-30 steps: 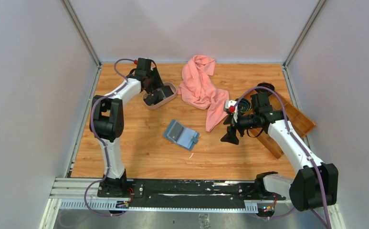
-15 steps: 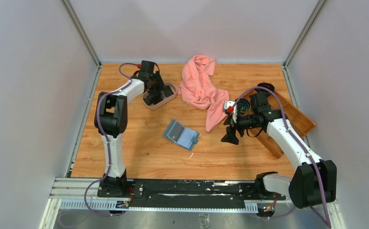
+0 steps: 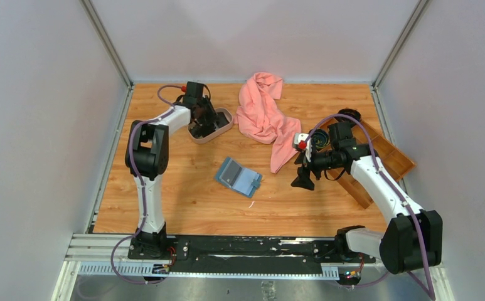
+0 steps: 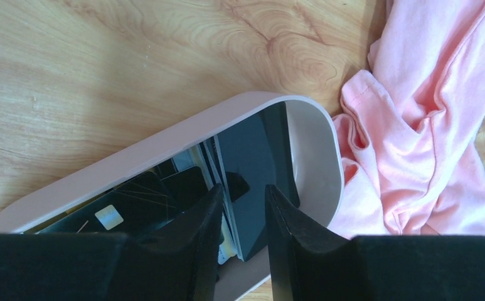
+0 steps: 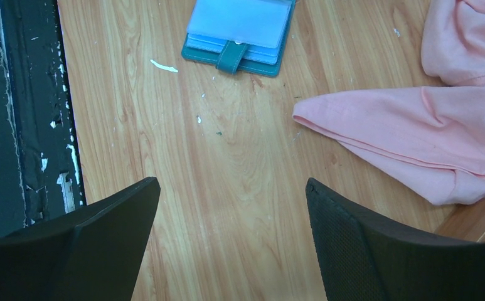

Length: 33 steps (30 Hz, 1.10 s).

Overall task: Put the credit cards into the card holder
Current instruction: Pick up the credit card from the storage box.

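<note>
Left gripper (image 4: 243, 210) has edged into the tray (image 4: 164, 139), narrowly parted over three black cards (image 4: 252, 160), hold unclear; right gripper (image 5: 232, 188) gapes empty

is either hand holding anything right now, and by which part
Right hand is open and empty. Left hand is nearly shut over the credit cards in the beige tray; whether it grips one cannot be told.

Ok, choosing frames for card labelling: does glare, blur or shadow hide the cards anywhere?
Left wrist: sharp, but the glossy credit cards in the tray carry reflections. Top external: left gripper mostly covers them. Right wrist: crisp card holder, no cards.
</note>
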{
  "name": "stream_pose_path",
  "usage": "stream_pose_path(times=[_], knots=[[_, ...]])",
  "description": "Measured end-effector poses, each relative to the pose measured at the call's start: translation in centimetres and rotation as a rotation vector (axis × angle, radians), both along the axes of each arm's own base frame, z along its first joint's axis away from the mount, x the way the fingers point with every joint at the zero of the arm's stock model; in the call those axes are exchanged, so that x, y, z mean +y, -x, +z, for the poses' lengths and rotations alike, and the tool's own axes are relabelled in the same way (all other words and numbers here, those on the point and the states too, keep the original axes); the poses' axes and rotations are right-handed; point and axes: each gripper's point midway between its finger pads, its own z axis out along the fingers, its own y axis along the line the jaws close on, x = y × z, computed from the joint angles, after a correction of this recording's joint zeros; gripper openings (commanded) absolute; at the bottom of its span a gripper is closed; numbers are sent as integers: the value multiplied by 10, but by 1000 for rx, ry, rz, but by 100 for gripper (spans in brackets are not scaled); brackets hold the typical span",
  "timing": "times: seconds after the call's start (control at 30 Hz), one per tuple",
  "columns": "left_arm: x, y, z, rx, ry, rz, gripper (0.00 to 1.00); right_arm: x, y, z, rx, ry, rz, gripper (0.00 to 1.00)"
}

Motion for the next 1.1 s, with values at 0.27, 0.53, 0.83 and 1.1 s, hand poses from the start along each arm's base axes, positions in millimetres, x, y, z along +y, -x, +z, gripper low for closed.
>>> stream_pose_path(times=[0.27,0.53,0.83,1.1], knots=[[-8,-1,-1,-36,54,-16,27,0,0,0,-3,1,2,90],[-19,6,1,-59,122,-51,32,0,0,0,-4,2,2,90],[-27,7,12,-85,177,-79,33,1,0,0,-7,4,8,90],[-33,4,23,-113,213,-90,30,0,2,-1,-2,5,10,90]])
